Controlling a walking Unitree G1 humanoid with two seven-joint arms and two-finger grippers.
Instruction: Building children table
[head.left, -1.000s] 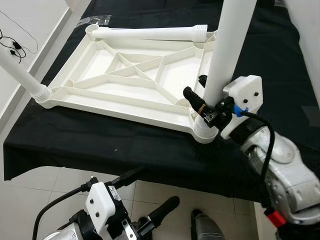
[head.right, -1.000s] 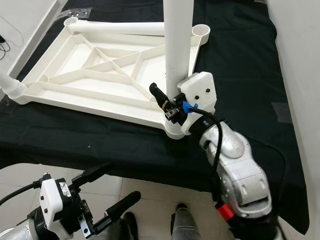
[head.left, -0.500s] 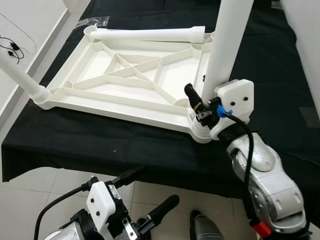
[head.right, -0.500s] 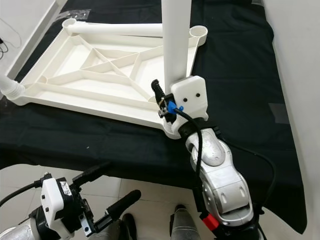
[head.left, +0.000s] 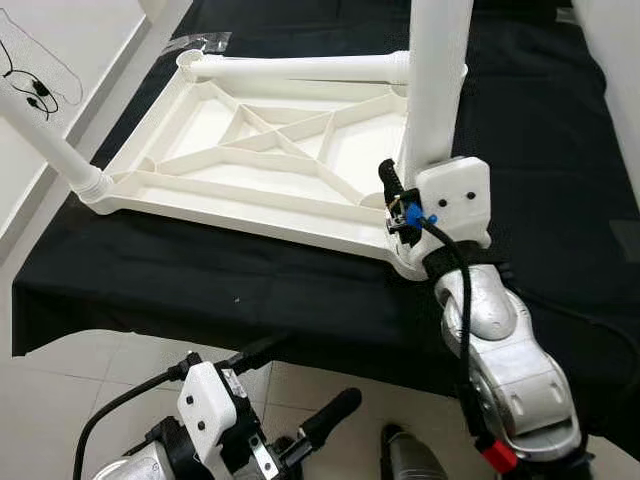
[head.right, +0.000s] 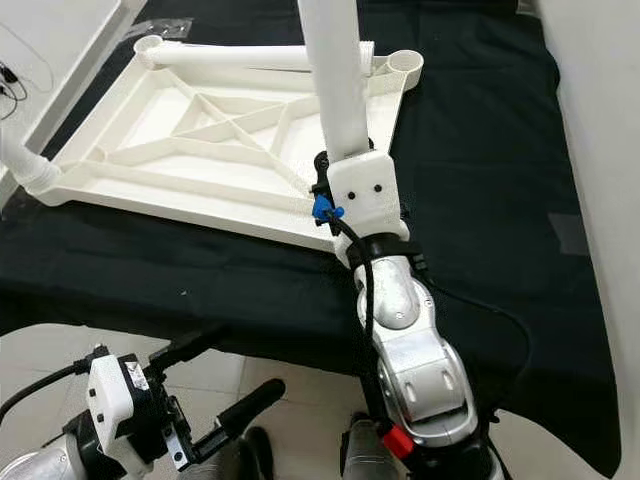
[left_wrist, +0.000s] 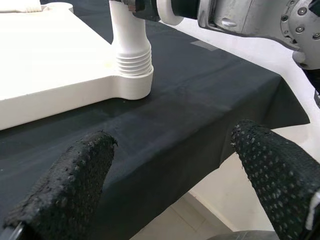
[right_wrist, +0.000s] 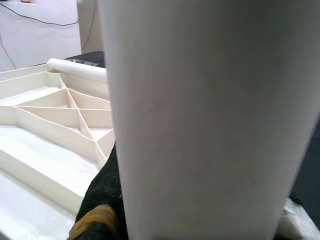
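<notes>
Right hand (head.left: 400, 200): clamped on the upright table leg (head.left: 435, 80), low down, just above its ribbed collar.
Upright table leg: stands in the near right corner socket of the tabletop (head.left: 250, 150).
Tabletop: white plastic, upside down with its ribs facing up, lying on the black cloth (head.left: 200, 290) that covers the table.
Loose leg (head.left: 300, 68): lies flat along the tabletop's far edge.
Far-left leg (head.left: 45, 140): joined to the tabletop's left corner, slanting outward.
Left hand (left_wrist: 170, 190): fingers (left_wrist: 70, 185) spread apart, holding nothing, low beside the table's near edge above the tiled floor (head.left: 60, 390).
</notes>
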